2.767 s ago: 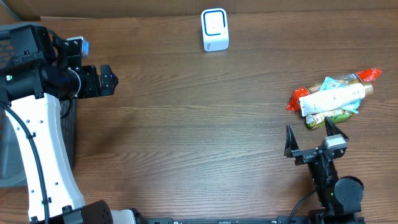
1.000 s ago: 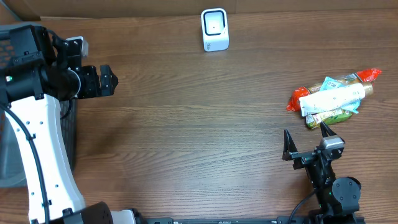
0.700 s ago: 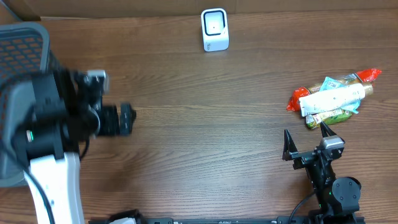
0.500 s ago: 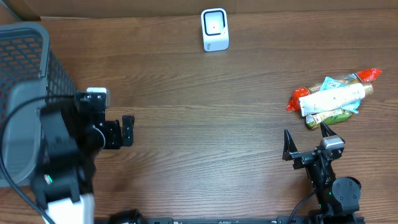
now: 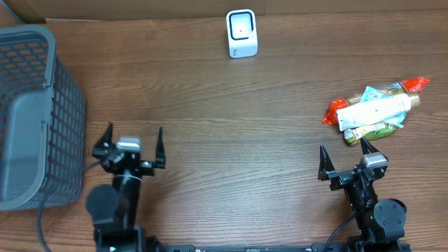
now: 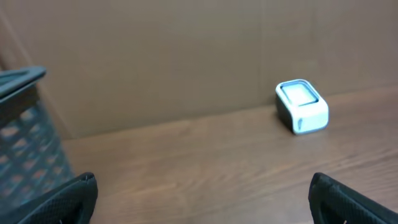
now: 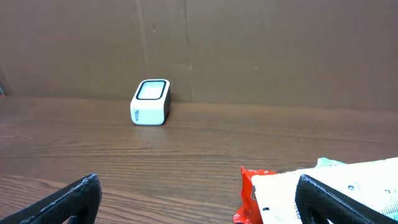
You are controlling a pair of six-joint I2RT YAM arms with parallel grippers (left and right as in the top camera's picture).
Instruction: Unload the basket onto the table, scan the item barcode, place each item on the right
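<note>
Left gripper (image 5: 134,134) and right gripper (image 5: 343,149) both stand wide apart, empty, by the brown wooden table's (image 5: 231,147) near edge. The heap of colourful packets (image 5: 374,110), perhaps snacks, lies near its right edge.

I see a mock shop checkout staged in a lab: a white barcode scanner (image 5: 241,33), a grey mesh basket (image 5: 66,126) and wrapped snack packets (image 5: 374,112) on a wood-grain bench (image 5: 231,140), cardboard wall (image 7: 249,43) behind.
</note>
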